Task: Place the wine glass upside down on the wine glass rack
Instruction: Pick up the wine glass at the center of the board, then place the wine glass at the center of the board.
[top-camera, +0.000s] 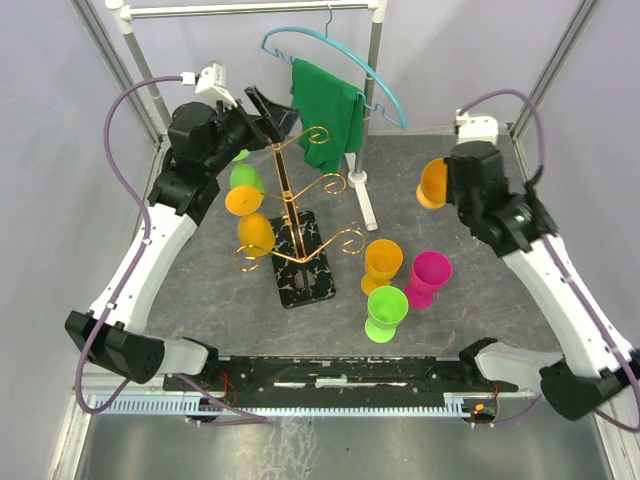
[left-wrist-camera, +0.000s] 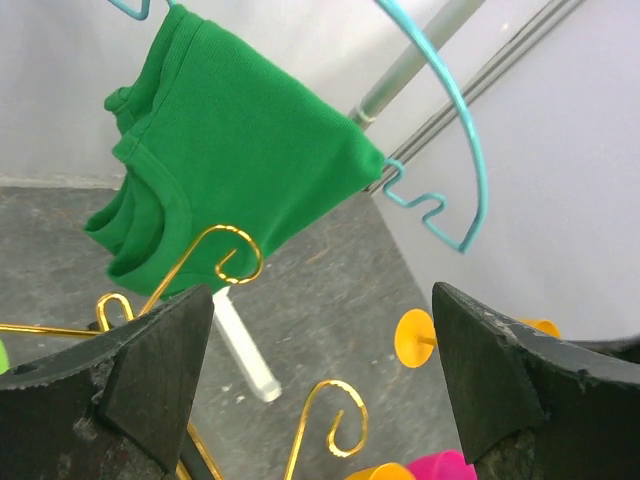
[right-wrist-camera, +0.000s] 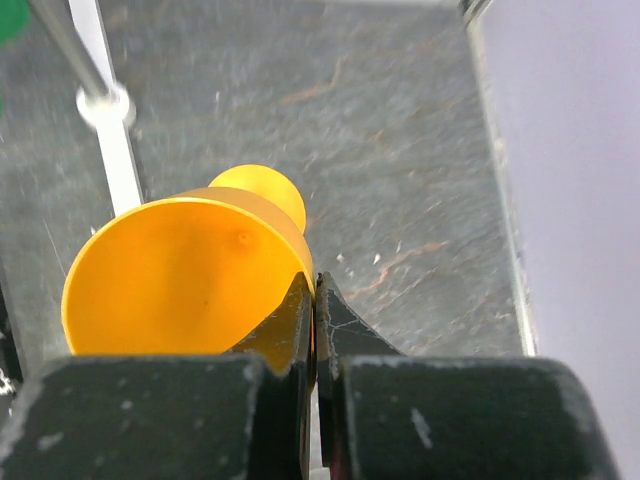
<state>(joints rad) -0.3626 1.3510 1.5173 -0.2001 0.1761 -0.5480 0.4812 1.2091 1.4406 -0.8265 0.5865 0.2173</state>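
the wine glass rack (top-camera: 283, 190) stands at about 9 o'clock from table centre, two cups (top-camera: 245, 200) hung on it. my left gripper (left-wrist-camera: 325, 375) hangs spread wide by its top. my right gripper (right-wrist-camera: 315, 290) is pinched on the rim of the orange wine glass (right-wrist-camera: 190, 270) at 2 o'clock, tipped sideways, i guess ready to flip.

Orange wine glass (right-wrist-camera: 180, 275) pinched at the rim
My right gripper (right-wrist-camera: 314, 290) clamps its rim; the foot points far, grey table (right-wrist-camera: 400, 150) beyond.
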